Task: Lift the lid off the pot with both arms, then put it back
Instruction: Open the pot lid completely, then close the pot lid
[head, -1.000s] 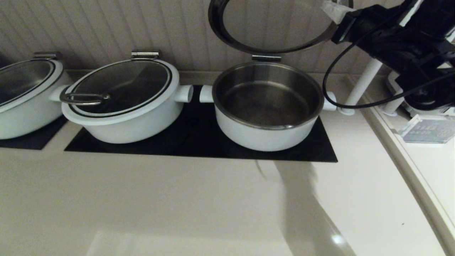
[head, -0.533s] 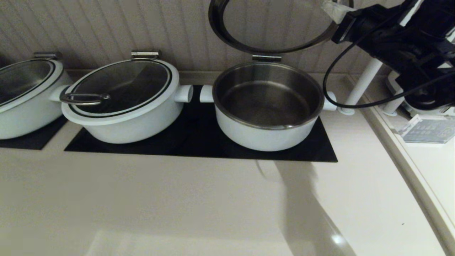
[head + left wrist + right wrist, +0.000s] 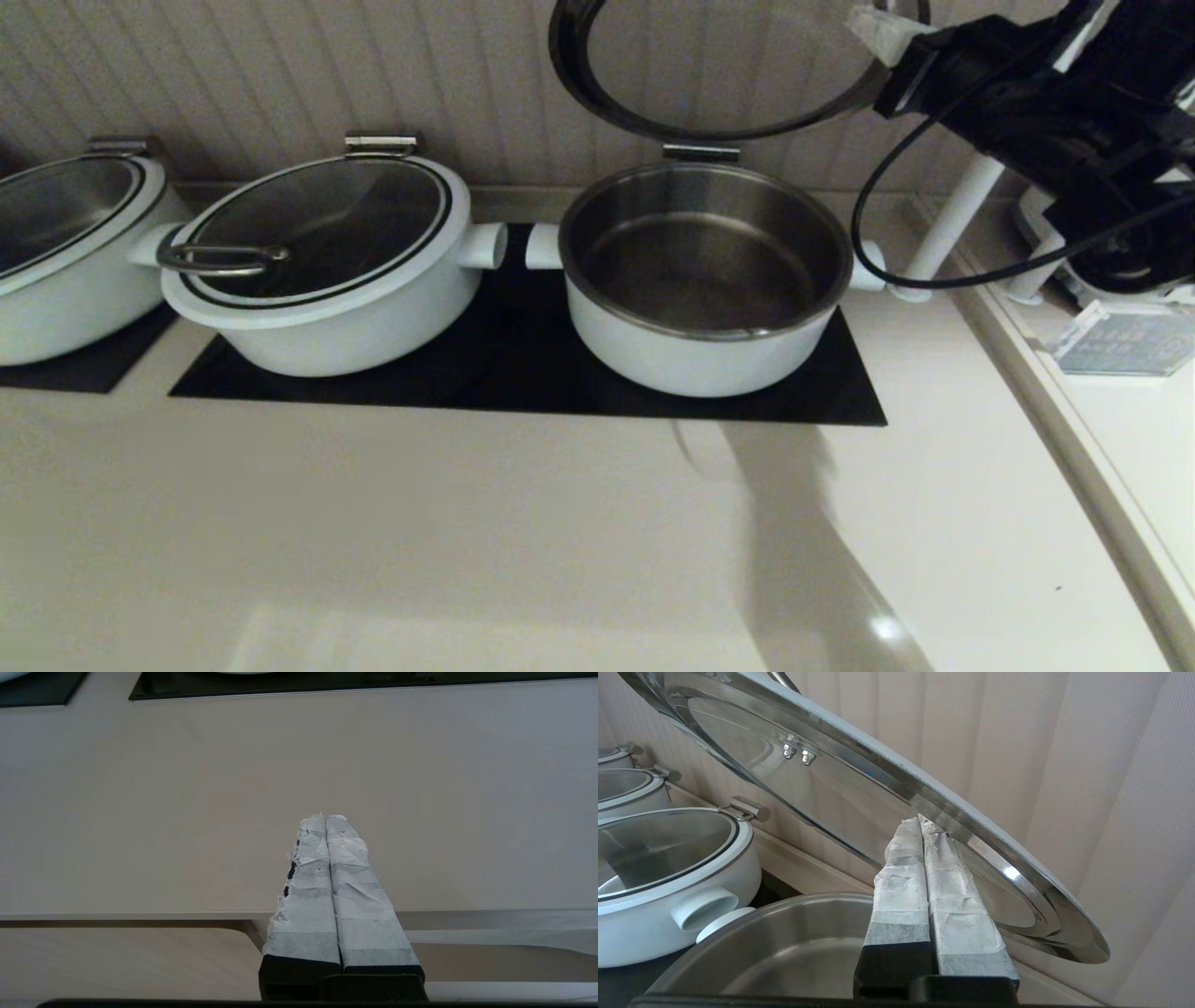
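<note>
Glass, steel-rimmed round lid [image 3: 719, 65] stands swung up on its hinge at the far side of the open white steel-lined pot [image 3: 702, 280]. Right gripper [image 3: 920, 820], fingers pressed together, touches the lid's underside; left gripper [image 3: 325, 817], closed and empty, hangs over the near beige counter [image 3: 140, 812].
</note>
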### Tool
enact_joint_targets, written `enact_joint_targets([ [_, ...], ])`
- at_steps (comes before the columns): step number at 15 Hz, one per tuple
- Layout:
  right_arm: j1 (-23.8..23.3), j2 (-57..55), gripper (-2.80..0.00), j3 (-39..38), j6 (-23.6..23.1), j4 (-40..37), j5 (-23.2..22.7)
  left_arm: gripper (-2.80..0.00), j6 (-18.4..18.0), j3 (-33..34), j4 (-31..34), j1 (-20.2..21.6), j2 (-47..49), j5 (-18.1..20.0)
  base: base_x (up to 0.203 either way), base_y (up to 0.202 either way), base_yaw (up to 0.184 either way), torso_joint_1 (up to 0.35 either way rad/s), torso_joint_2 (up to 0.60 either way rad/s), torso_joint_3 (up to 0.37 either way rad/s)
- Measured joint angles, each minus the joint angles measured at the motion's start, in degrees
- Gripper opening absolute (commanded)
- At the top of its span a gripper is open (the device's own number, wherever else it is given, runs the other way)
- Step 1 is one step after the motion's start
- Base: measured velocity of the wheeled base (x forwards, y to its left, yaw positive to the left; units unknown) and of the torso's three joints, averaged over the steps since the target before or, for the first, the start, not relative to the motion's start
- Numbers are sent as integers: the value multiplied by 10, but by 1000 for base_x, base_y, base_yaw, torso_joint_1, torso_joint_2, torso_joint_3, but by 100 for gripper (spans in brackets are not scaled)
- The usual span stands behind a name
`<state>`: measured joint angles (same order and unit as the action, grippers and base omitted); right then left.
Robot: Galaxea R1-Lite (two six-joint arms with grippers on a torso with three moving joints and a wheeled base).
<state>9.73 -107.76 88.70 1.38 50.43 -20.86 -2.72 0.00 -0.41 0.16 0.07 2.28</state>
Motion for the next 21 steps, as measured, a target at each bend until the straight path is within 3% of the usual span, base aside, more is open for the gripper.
enact_joint_targets([
  [11,0,43,-280,-71,-1,3,1,-280,0,0,0,0,0,0,0,0,0,0,0,0],
  [21,1,134,-280,-237,0,0,-18,-280,0,0,0,0,0,0,0,0,0,0,0,0],
])
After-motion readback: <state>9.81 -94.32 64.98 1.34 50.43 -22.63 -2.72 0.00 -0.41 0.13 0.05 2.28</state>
